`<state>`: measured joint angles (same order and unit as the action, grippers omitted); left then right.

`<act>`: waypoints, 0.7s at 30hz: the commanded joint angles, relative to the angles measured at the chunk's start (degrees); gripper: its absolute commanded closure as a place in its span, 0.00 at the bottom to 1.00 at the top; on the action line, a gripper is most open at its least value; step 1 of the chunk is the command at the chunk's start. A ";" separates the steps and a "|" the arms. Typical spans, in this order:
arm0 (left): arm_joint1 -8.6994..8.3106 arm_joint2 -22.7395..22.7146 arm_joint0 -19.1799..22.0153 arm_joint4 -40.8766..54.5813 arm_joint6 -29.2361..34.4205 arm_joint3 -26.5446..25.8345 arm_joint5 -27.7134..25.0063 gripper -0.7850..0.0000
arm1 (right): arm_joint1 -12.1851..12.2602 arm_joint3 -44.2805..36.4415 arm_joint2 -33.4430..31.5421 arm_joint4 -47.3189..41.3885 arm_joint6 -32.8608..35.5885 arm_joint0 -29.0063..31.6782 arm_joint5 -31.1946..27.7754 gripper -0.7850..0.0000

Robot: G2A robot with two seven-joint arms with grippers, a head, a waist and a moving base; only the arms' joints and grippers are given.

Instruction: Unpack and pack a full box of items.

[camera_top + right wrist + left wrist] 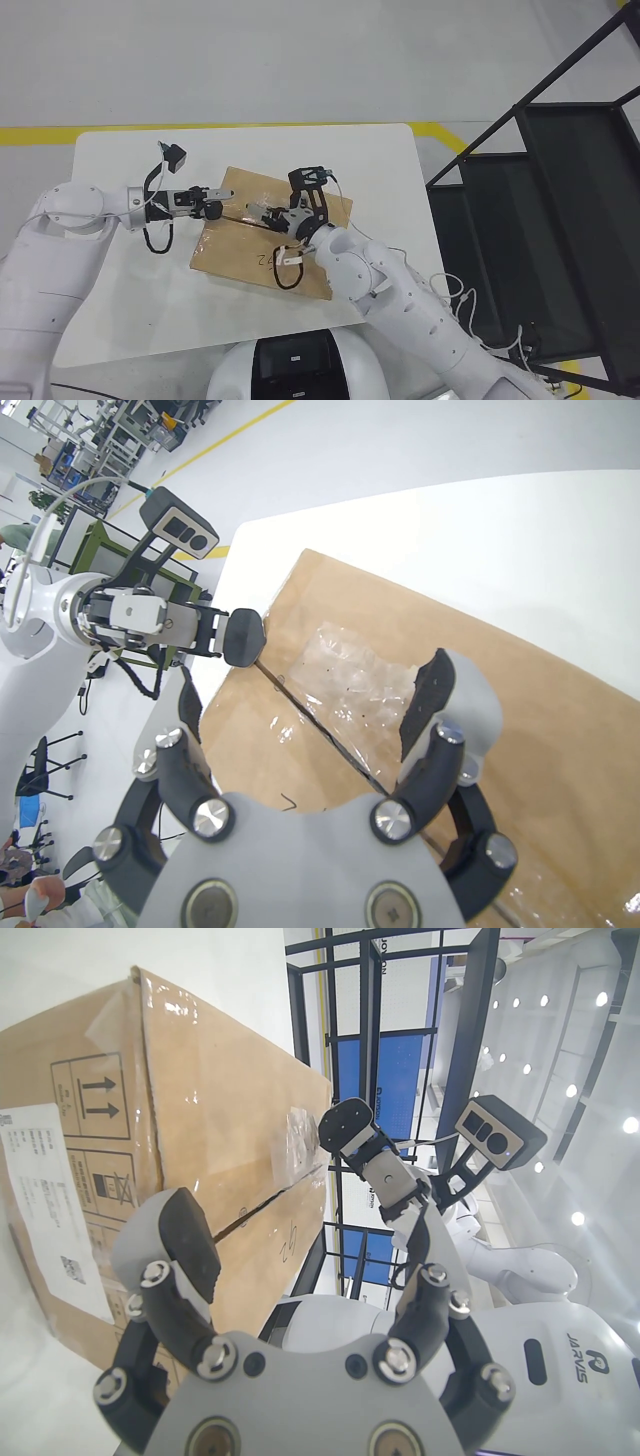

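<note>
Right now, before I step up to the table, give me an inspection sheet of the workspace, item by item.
Surface: white table, carrying one box.
Job's things: cardboard box, flaps down; clear tape wrinkled over the top seam, dark gap along it.
Clutter: nothing seen.
Grippers: left gripper at the box edge by the seam's end, jaws open; right gripper over the box top, jaws open.
Cables: black cable loop at each wrist.
Surroundings: black metal steps beside the table; yellow floor line.

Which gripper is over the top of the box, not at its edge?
The right gripper: it hangs above the taped seam of the box; the left gripper is at its edge.
</note>
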<state>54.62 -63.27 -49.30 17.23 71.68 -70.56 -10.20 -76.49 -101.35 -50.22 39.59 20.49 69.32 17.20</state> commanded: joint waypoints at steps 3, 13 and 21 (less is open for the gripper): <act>-0.08 -0.26 0.04 -0.07 0.22 0.29 0.07 0.00 | -0.03 -0.53 0.38 1.70 -0.19 0.23 -2.03 0.00; 0.49 0.45 2.12 1.70 0.21 2.93 -0.96 0.00 | -0.67 0.86 2.63 2.05 -2.10 -1.17 -12.76 0.00; 1.55 2.40 4.83 4.92 2.20 7.29 -1.50 0.00 | -0.80 2.81 0.51 -2.70 -8.67 0.27 -22.29 0.00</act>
<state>56.00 -61.21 -44.84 21.83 73.82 -63.78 -11.63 -77.30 -98.64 -49.46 37.59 12.27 69.41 -3.72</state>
